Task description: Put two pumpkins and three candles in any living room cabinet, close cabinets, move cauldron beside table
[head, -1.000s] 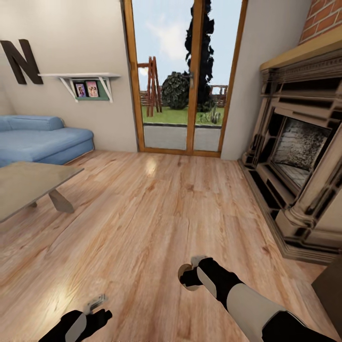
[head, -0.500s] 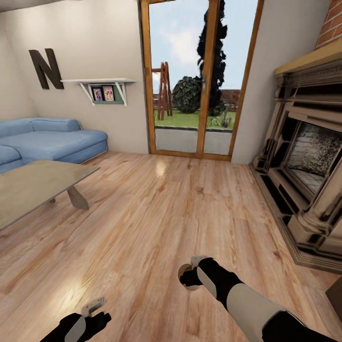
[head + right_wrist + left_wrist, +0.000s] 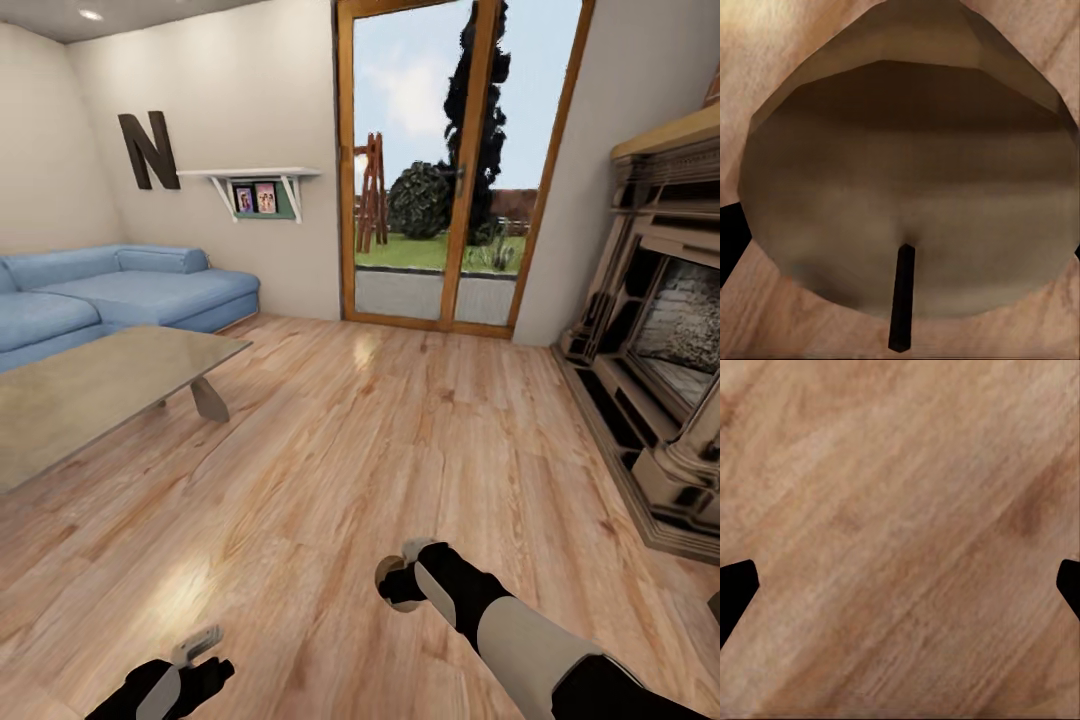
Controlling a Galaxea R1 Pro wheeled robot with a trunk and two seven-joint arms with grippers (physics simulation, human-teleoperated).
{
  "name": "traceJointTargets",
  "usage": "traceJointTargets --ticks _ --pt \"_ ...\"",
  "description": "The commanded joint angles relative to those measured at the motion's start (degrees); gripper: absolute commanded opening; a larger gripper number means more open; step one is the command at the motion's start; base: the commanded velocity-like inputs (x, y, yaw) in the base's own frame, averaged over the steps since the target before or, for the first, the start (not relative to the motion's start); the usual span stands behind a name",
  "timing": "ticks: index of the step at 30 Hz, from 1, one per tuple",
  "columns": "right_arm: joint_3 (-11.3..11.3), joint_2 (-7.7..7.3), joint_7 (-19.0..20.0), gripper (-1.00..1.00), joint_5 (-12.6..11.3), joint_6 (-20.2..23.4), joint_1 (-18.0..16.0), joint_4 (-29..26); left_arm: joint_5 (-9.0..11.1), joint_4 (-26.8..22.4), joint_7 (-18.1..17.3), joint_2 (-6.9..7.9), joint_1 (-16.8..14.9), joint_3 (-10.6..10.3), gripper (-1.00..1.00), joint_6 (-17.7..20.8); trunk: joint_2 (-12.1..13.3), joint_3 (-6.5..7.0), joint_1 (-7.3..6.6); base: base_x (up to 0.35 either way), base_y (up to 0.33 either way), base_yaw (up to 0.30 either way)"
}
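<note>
Head view first: the robot is standing over a warm plank wood floor (image 3: 330, 470) with streaky grain and a soft glare patch, and the table (image 3: 95, 385) is sitting off to the left, a flat rectangle with a greyish see-through sheen and one blocky grey leg showing under its far corner, its near end running out of frame. Behind it a blue sofa (image 3: 120, 300) is looking soft and rounded, partly cut off at the edge. A carved stone-coloured fireplace (image 3: 655, 370) is filling the right side, cropped too. The right gripper (image 3: 398, 583) is pinching a candle (image 3: 386, 572), though only a tan sliver is peeking past the black fingers. The left gripper (image 3: 200, 655) is hanging low near the frame's bottom, and its jaws are hard to read from here. Left wrist view: two black fingertips (image 3: 736, 592) are sitting far apart at opposite edges, so the jaws are spread wide with nothing but blurry floor between them. Right wrist view: the candle (image 3: 907, 180) is looming huge, a smooth matte beige cylinder with faceted edges and a thin dark wick (image 3: 901, 296), clamped between fingers that are barely visible at the sides.
</note>
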Motion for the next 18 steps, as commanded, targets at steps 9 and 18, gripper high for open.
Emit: traceJointTargets --ticks 9,18 --pt "0.4 -0.04 -0.5 -1.00 -0.8 0.2 0.0 -0.1 0.5 -0.2 -0.2 -0.02 0.0 0.1 1.00 0.4 0.0 -0.05 -0.05 -0.245 0.009 0.286" --pt "0.5 -0.04 -0.5 -1.00 -0.8 0.2 0.0 -0.1 0.6 -0.2 -0.4 -0.09 0.0 0.1 1.00 0.4 0.0 -0.05 -0.05 -0.021 0.000 0.287"
